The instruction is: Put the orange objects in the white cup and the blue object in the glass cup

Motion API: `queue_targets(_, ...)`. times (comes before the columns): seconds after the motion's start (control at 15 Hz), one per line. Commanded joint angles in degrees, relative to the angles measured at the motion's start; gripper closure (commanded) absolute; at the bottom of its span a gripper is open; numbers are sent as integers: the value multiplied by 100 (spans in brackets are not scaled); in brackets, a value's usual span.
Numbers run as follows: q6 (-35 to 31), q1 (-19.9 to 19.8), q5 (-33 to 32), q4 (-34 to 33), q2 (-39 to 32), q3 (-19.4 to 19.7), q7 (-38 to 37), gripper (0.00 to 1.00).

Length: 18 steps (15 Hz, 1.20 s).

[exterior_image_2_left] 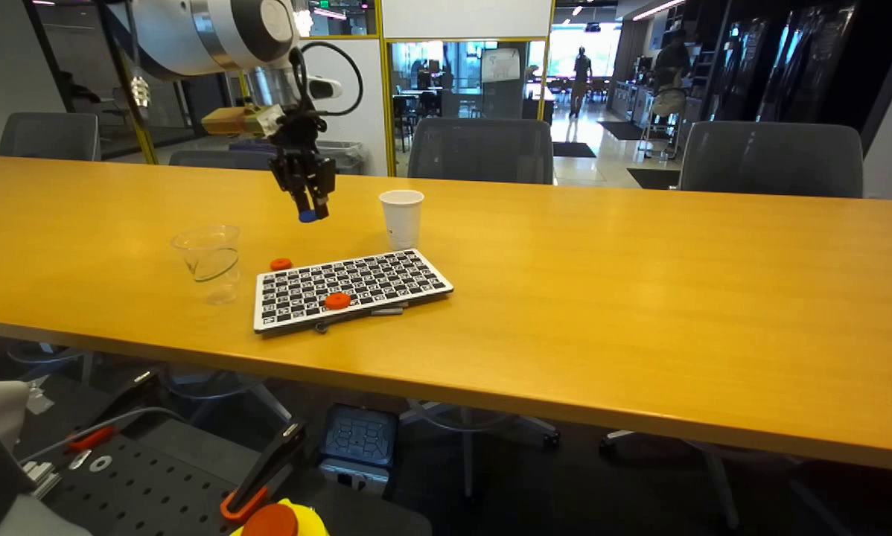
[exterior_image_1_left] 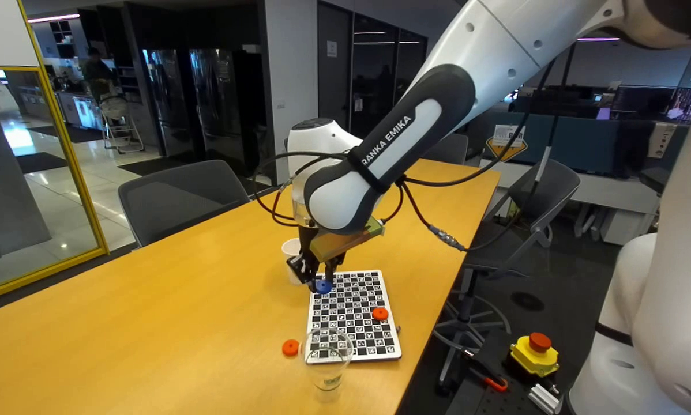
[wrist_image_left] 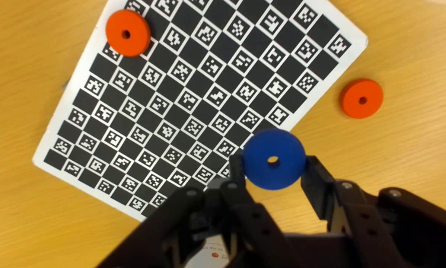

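My gripper (wrist_image_left: pixel 274 165) is shut on the blue object (wrist_image_left: pixel 274 145), a round disc with a centre hole, its fingertips on opposite sides. In an exterior view my gripper (exterior_image_2_left: pixel 312 202) holds the blue object (exterior_image_2_left: pixel 307 217) above the table. One orange object (exterior_image_2_left: pixel 337 301) lies on the checkered board (exterior_image_2_left: pixel 386 277); another orange object (exterior_image_2_left: pixel 281 264) lies on the table beside it. The white cup (exterior_image_2_left: pixel 401 219) stands upright near the board's far end; in an exterior view the white cup (exterior_image_1_left: pixel 291 247) is partly behind the gripper. The clear glass cup (exterior_image_1_left: pixel 328 369) stands upright near the board's other end.
The wooden table (exterior_image_2_left: pixel 639 298) bears everything, and its edge runs close to the board. A small metal piece (exterior_image_2_left: pixel 386 310) sticks out under the board. Grey chairs (exterior_image_1_left: pixel 181 193) stand around the table. A yellow-and-red button box (exterior_image_1_left: pixel 534 353) is beside the robot base.
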State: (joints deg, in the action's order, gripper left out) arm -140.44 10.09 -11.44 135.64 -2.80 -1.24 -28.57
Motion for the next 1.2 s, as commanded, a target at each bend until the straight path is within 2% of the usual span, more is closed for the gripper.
queue_targets(0.0, 258, 44, -165, 466, 775, -390, -242, 75)
queue_targets(0.6, 398, 238, 18, 1246, 1535, -1468, -872, 75)
queue_targets(0.93, 418, 392, 113, 1525, 1802, -1836, -1074, 75)
queue_targets(1.13, 357, 417, 182, 1617, 1866, -1904, -1003, 75)
